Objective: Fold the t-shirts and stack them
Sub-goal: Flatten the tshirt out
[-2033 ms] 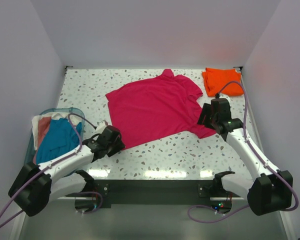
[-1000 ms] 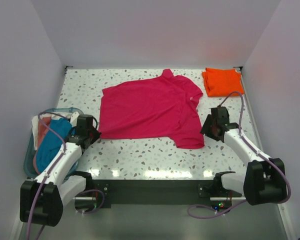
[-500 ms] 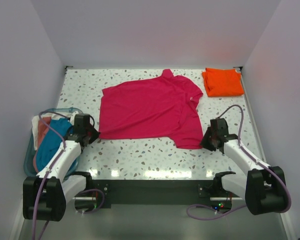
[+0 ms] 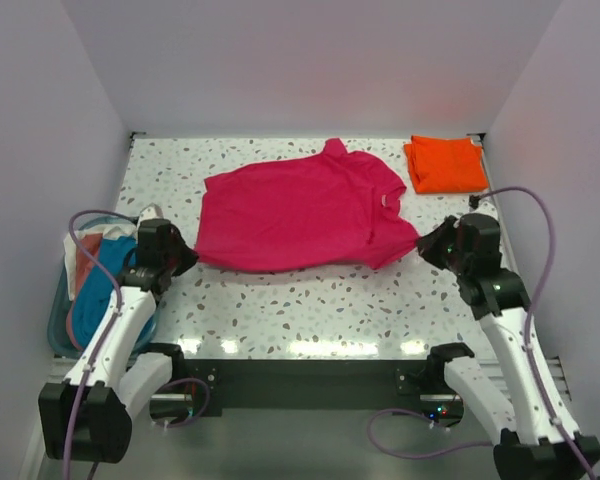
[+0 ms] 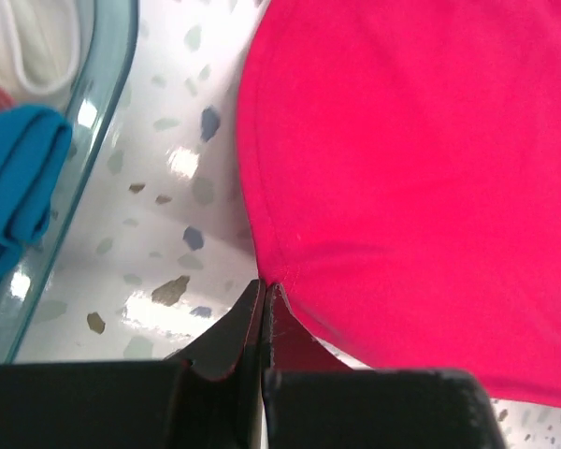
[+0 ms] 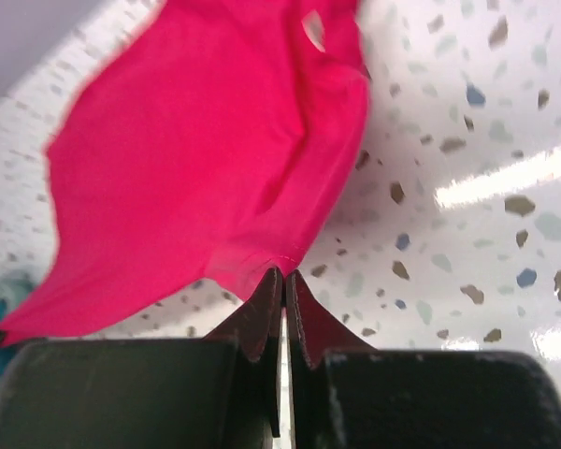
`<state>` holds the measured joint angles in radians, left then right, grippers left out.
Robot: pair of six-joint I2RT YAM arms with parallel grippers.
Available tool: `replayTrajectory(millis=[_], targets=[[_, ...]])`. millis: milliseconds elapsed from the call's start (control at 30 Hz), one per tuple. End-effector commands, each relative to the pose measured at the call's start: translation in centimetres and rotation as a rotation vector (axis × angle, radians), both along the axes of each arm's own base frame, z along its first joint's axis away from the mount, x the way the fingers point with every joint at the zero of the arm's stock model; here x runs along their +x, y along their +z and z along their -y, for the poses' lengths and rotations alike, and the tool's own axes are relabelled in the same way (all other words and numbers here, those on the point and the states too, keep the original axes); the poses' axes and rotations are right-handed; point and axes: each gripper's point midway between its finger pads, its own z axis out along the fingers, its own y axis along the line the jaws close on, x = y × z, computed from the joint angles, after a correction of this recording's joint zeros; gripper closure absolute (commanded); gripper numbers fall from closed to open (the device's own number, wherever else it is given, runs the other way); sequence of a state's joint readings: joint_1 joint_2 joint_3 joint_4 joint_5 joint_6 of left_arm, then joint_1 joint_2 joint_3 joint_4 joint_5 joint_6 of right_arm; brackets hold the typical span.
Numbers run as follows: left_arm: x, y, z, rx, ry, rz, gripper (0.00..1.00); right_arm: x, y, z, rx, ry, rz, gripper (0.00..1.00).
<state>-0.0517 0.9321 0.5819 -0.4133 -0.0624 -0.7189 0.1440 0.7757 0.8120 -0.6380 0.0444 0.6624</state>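
While both arms work the near hem, the left gripper (image 5: 264, 285) is pinched tight on the bottom-left corner of the magenta t-shirt (image 4: 300, 215). The right gripper (image 6: 282, 276) is clamped on the bottom-right corner. Shirt lies spread mid table (image 4: 310, 300), collar to the right. Cloth judged light and limp, likely to sag, so corner pinches suit it. Folded orange t-shirt (image 4: 445, 165) rests far right. Versus half a second ago, the right jaws have closed, that corner is drawn outward and the hem is straighter.

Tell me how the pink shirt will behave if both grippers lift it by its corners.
Probably floppy: the pink shirt creases and droops between the left gripper and right gripper. Likely light, since a fingertip pinch holds its right corner up. It could slip, as each grip catches only the hem.
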Motion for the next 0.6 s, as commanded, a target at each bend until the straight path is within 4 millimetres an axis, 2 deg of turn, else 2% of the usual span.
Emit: replayTrajectory(millis=[0,133,167,200,233,267,300,333,367,400,433,467,500,533,567], targets=[[0.9,5.3,-0.3,0.037,-0.033,0.117,1.0,-2.6,6.0,1.1,-0.038,-0.008,0.107,1.0],[0.6,10.5,-0.4,0.048,-0.047,0.244,1.0,-4.5,12.6,1.3,-0.035,0.011,0.272,1.0],[0.7,12.7,-0.4,0.051,-0.046,0.293,1.0,-4.7,13.7,1.5,-0.048,0.01,0.296,1.0],[0.5,13.7,-0.4,0.053,-0.045,0.307,1.0,-5.2,16.0,1.6,-0.049,0.013,0.344,1.0],[0.5,14.8,-0.4,0.053,-0.047,0.331,1.0,-5.2,17.0,1.6,-0.052,0.02,0.364,1.0],[0.6,16.9,-0.4,0.052,-0.047,0.374,1.0,-4.8,17.8,1.5,-0.058,0.027,0.373,1.0],[0.7,17.7,-0.3,0.05,-0.049,0.391,1.0,-4.5,19.3,1.1,-0.063,0.053,0.41,1.0],[1.3,18.4,-0.2,0.045,-0.053,0.41,1.0,-3.9,19.7,0.9,-0.073,0.069,0.415,1.0],[1.7,19.2,0.0,0.038,-0.057,0.431,1.0,-3.2,19.9,0.5,-0.077,0.091,0.412,1.0],[2.2,19.6,0.2,0.024,-0.059,0.438,1.0,-1.0,19.7,0.1,-0.1,0.118,0.383,1.0],[3.5,19.6,0.7,0.009,-0.075,0.437,1.0,0.2,19.7,-0.5,-0.102,0.149,0.381,1.0],[4.3,20.4,0.7,0.002,-0.071,0.458,1.0,1.9,19.4,-1.1,-0.108,0.175,0.37,1.0],[5.2,20.7,0.8,-0.004,-0.066,0.466,1.0,5.1,19.0,-1.7,-0.129,0.199,0.361,1.0],[7.3,20.8,1.2,-0.015,-0.084,0.485,1.0,7.0,18.4,-2.0,-0.135,0.213,0.343,1.0],[8.6,21.9,1.3,-0.014,-0.087,0.514,1.0,8.9,18.2,-2.3,-0.139,0.22,0.336,1.0]])
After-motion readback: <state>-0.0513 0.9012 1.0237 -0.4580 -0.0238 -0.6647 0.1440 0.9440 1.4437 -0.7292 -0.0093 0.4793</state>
